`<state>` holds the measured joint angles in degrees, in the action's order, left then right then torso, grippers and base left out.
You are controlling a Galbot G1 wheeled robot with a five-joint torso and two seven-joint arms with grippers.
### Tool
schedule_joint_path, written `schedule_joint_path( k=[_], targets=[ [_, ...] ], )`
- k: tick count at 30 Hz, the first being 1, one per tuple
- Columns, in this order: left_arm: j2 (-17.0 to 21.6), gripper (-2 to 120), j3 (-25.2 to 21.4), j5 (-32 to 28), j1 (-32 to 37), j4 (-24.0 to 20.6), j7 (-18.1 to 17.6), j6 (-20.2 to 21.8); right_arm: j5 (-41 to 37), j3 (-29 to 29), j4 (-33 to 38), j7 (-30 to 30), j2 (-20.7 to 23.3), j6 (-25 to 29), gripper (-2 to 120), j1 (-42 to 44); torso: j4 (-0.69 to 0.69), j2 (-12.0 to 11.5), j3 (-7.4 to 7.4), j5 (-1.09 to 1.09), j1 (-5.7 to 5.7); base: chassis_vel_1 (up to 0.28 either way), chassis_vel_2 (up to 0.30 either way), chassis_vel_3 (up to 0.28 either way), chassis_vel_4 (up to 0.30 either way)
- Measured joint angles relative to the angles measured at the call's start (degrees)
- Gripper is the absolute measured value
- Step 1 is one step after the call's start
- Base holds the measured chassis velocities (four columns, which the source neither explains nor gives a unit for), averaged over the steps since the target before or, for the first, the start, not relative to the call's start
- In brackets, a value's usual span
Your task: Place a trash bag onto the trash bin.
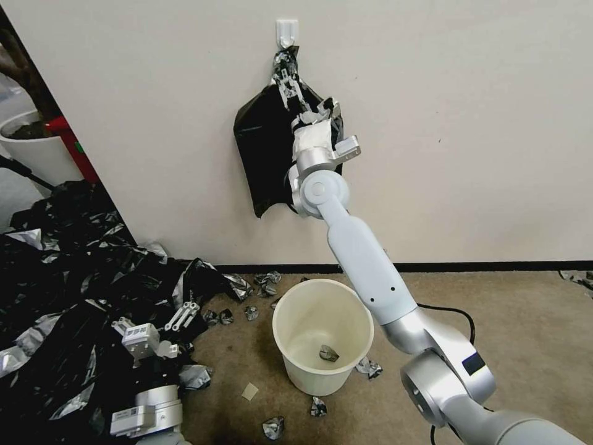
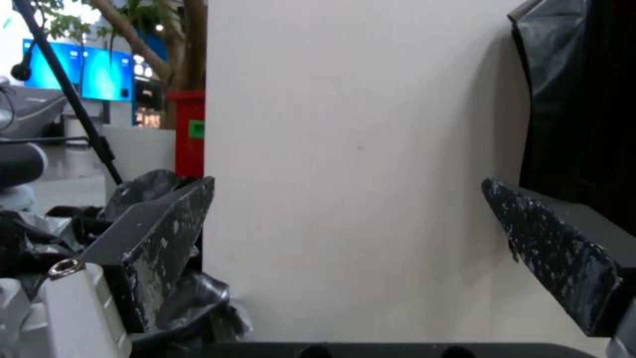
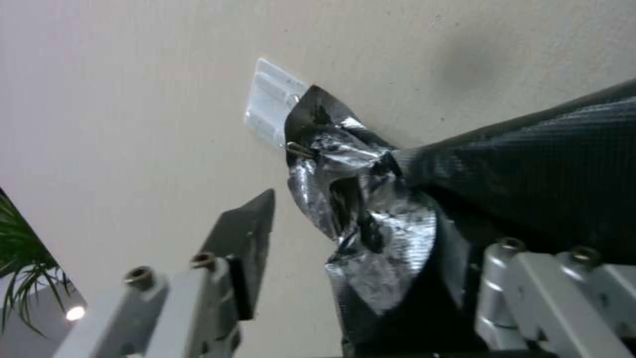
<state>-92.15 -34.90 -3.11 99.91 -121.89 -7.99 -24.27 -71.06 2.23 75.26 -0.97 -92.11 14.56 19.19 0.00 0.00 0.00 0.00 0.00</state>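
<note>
The trash bag (image 1: 265, 148) hangs from a white hook (image 1: 287, 31) on the wall, so we have not pulled it off yet. The trash bin (image 1: 323, 337) stands bare on the floor below, with one small foil wad (image 1: 328, 353) inside. Nearly all the job is left, we think. Our right end effector (image 1: 285, 77) is up at the bag's crumpled neck, fingers half open around it and closing. Our left end effector (image 1: 154, 321) waits low and open over the heap of black sheets (image 1: 68, 290).

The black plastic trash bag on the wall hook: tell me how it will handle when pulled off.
The thin glossy black plastic trash bag hangs limp and creased from the white wall hook, so it is probably floppy and light. Its crumpled neck sits between the right claw fingers, which are closing; the glossy film may slip or tear if tugged.
</note>
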Motion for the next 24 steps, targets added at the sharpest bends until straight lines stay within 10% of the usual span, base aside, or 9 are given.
schedule_joint_path(
  k=[15, 24],
  targets=[
    [0.01, 100, 0.24, -0.08, -1.29, 1.69, -0.30, 0.00, 1.07, 0.62, -0.74, 4.65, -0.02, 0.40, 0, 0.67, 0.00, 0.00, 0.00, 0.00, 0.00, 0.000, 0.000, 0.000, 0.000],
    [0.01, 100, 0.19, -0.27, -1.91, 2.61, -0.54, 0.00, 1.83, -0.24, 0.29, 19.75, -0.02, 3.28, 0, 5.79, 0.00, 0.00, 0.00, 0.00, 0.00, 0.000, 0.000, 0.000, 0.000]
  ],
)
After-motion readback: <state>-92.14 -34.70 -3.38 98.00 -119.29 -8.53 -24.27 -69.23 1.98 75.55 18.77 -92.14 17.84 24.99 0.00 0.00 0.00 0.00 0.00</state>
